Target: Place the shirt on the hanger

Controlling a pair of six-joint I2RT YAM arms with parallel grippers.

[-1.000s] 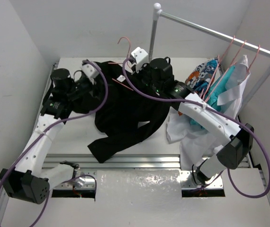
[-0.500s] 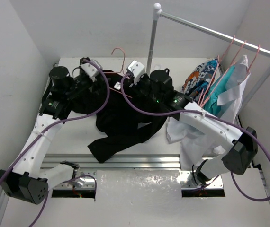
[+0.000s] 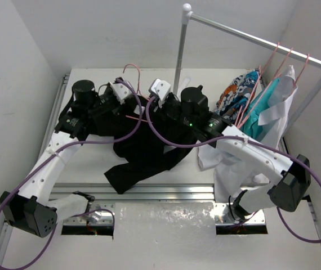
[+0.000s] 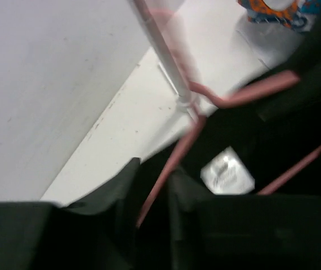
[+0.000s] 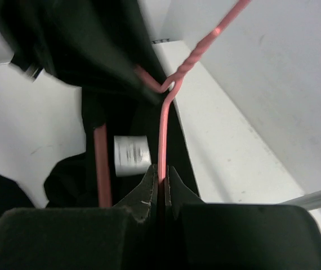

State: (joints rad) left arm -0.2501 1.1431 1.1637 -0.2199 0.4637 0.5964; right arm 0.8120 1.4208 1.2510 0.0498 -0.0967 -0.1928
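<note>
A: Spotted any move in the last second?

B: Yes. Dragged the hanger (image 3: 138, 73) leftward and a touch nearer, hook and all, away from the rack post (image 3: 179, 56). Brought the left hand (image 4: 152, 183) inward to meet it.

A: Gripped by which side?

B: By the right hand (image 5: 161, 177), pinched tight on the pink wire just below the twisted neck. Plain enough from the right wrist.

A: And the left?

B: Hard to call. Blurred in its own view, with one pink wire running down between the dark fingers. Clamped or merely straddling, cannot tell.

A: Where to find the shirt (image 3: 149, 146)?

B: On the bench (image 3: 93, 158), about mid-way across. Collar end bunched up under both hands, white label (image 5: 132, 155) just beside the wire, a sleeve and the tail trailing toward the near edge.

A: Meaning for the job?

B: Probably mid-threading, judging by black cloth bunched below the twist. Not yet seated on either shoulder of the wire, though, and not hung. Next, likely, calls for cloth drawn down over one side without letting the wire slip.
</note>
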